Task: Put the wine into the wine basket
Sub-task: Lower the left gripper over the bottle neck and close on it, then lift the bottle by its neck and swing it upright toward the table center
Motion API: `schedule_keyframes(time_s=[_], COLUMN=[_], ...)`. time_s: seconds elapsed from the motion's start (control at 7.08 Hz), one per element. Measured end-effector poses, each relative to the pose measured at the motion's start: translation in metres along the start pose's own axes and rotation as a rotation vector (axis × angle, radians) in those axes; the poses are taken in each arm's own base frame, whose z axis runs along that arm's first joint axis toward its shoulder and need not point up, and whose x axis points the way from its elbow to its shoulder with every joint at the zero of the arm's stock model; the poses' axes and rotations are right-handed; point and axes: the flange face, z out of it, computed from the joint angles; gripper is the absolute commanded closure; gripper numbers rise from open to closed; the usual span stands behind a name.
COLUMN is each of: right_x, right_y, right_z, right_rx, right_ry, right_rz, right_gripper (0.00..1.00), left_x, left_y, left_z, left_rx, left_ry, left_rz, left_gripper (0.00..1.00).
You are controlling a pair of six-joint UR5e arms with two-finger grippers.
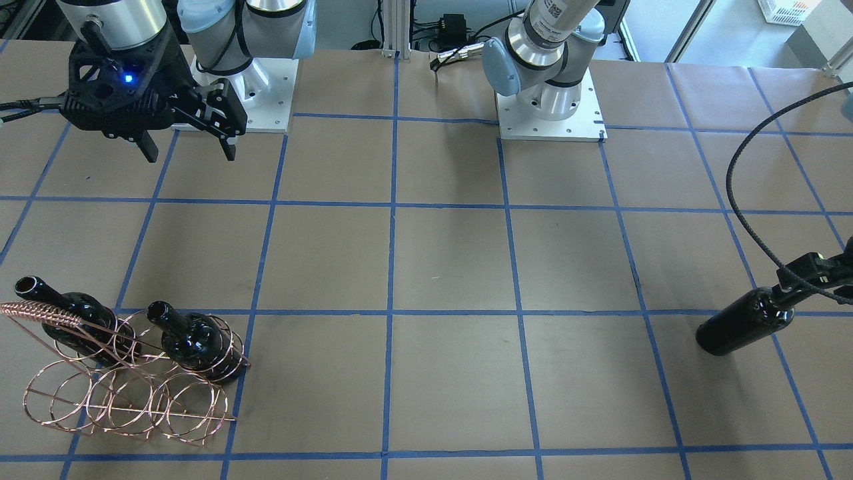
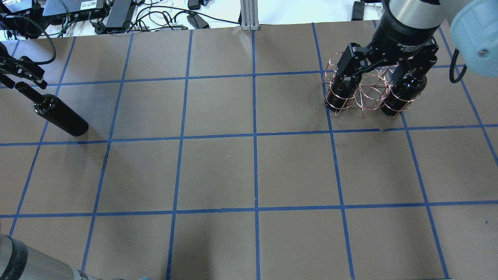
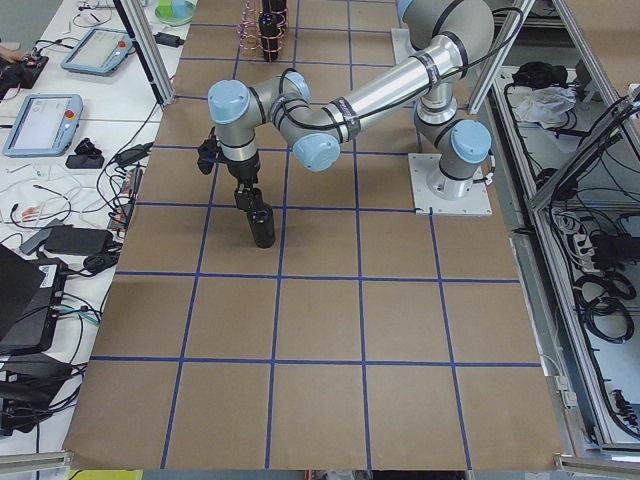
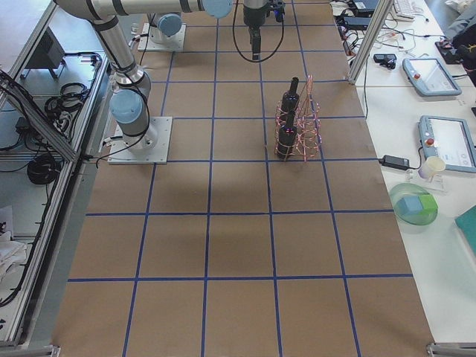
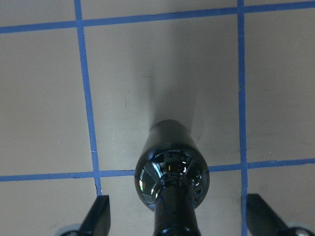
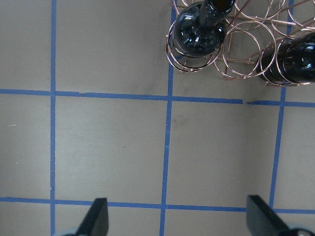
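One wine bottle stands upright on the table at the robot's far left, also in the front view and the left wrist view. My left gripper is open; its fingers stand wide on either side of the bottle's neck without touching it. The copper wire wine basket stands at the robot's right and holds two more bottles in its outer rings; it also shows in the overhead view. My right gripper is open and empty, raised above the table on the robot's side of the basket.
The table is brown paper with a blue tape grid. The arm bases are bolted at the robot's edge. A black cable loops above the left gripper. Cables and power bricks lie beyond the far edge.
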Motion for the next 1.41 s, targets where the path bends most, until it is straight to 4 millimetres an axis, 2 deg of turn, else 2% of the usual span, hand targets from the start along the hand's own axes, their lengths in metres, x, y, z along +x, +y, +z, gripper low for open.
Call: schedule_keyframes(time_s=[0.42,0.56,0.71,0.85,0.99,1.13,1.27,1.41], right_x=[0.0,0.0,0.0,0.0,0.0,0.0,0.0,0.0], right_y=[0.0,0.0,0.0,0.0,0.001,0.001,0.001,0.001], right_z=[0.001,0.001,0.001,0.001,0.001,0.001,0.001,0.001], right_rx=[-0.001,-0.001,-0.002,-0.001,0.0,0.0,-0.001,-0.001], right_ry=[-0.001,-0.001,-0.001,-0.001,-0.001,-0.001,0.0,0.0], right_rz=[-0.001,-0.002,-0.001,-0.001,-0.001,0.0,0.002,0.003], right_gripper=[0.0,0.0,0.0,0.0,0.0,0.0,0.0,0.0], left_x=[-0.001,-0.001,-0.001,-0.001,-0.001,-0.001,-0.001,-0.001], left_y=[0.0,0.0,0.001,0.001,0.002,0.003,0.004,0.005], left_z=[0.003,0.005,0.008,0.01,0.011,0.013,0.014,0.015], left_rx=[-0.007,-0.013,-0.02,-0.026,-0.034,-0.045,-0.055,-0.061], left_ry=[-0.002,-0.003,-0.001,0.003,0.007,0.013,0.017,0.02], left_rz=[0.003,0.004,0.004,0.004,0.003,0.002,0.001,0.001], left_gripper=[0.11,0.17,0.27,0.56,0.72,0.93,1.0,1.0])
